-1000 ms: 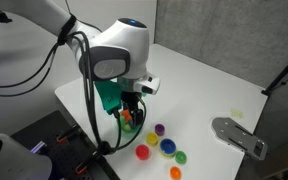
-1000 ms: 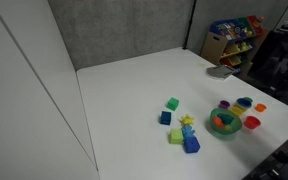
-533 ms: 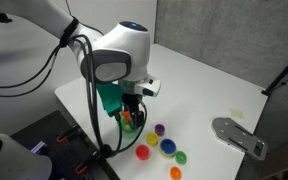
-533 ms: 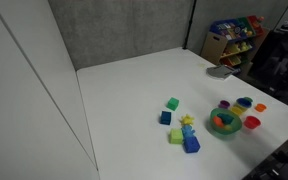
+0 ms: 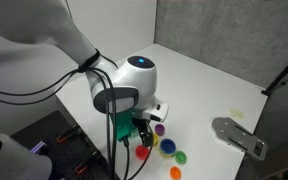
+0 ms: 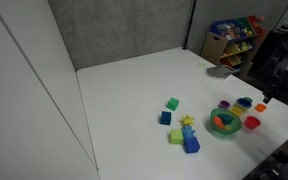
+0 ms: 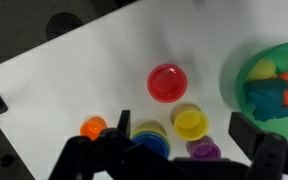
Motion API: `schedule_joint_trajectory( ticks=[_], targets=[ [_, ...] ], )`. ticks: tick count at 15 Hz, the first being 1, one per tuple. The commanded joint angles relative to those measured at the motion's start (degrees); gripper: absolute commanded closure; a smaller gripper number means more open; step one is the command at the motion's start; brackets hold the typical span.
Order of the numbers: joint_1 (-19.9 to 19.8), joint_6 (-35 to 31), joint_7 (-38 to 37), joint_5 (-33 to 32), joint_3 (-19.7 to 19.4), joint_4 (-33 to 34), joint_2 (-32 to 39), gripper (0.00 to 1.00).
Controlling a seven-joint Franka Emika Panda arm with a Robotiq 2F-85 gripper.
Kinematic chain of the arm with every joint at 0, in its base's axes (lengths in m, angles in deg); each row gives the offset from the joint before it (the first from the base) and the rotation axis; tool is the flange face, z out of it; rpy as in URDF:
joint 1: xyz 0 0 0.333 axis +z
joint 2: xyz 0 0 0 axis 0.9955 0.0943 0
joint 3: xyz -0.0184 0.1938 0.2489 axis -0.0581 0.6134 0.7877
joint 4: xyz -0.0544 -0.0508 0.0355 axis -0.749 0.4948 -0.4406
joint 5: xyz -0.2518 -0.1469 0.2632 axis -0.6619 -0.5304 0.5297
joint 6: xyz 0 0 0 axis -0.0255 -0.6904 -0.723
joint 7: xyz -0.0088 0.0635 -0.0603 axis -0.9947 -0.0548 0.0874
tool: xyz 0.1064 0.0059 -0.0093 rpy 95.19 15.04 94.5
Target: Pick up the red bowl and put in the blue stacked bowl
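Observation:
The red bowl (image 7: 167, 82) sits alone on the white table, just beyond my fingertips in the wrist view. It also shows in both exterior views (image 5: 142, 153) (image 6: 251, 123). The blue stacked bowl (image 7: 149, 136) sits nested in a yellow-rimmed bowl, close to one finger; in an exterior view it lies near the table's corner (image 6: 245, 102). My gripper (image 7: 184, 130) is open and empty and hovers above the cluster of small bowls. In an exterior view the gripper (image 5: 144, 128) hangs well above them.
A yellow bowl (image 7: 190, 123), a purple bowl (image 7: 204, 150) and an orange bowl (image 7: 94, 127) lie around the blue one. A big green bowl (image 7: 234, 95) holding toys is beside them. Coloured blocks (image 6: 180, 128) lie farther in. A grey object (image 5: 239, 137) lies near the table edge.
The arm has moved down over the small bowls, with the gripper closer to them. The bowls have not moved.

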Motion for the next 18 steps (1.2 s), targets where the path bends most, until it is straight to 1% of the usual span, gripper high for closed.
schedule_joint_trajectory(
  ticks=[1,3,7,8,13,18],
  targets=[
    [-0.3,-7.8,0.0,-0.2,-1.1,1.1,7.6,0.00],
    [0.4,-12.3,-0.9,-1.1,-2.2,1.7,11.8,0.00],
    [0.5,-17.7,-0.2,1.3,-2.5,3.9,19.4,0.00],
    [0.0,-18.0,0.1,2.1,-1.9,4.5,20.8,0.00],
    [0.3,-19.5,-0.4,4.4,-1.6,7.6,27.3,0.00],
    [-0.2,-19.9,-0.4,6.4,-0.5,10.1,31.1,0.00]
  ],
)
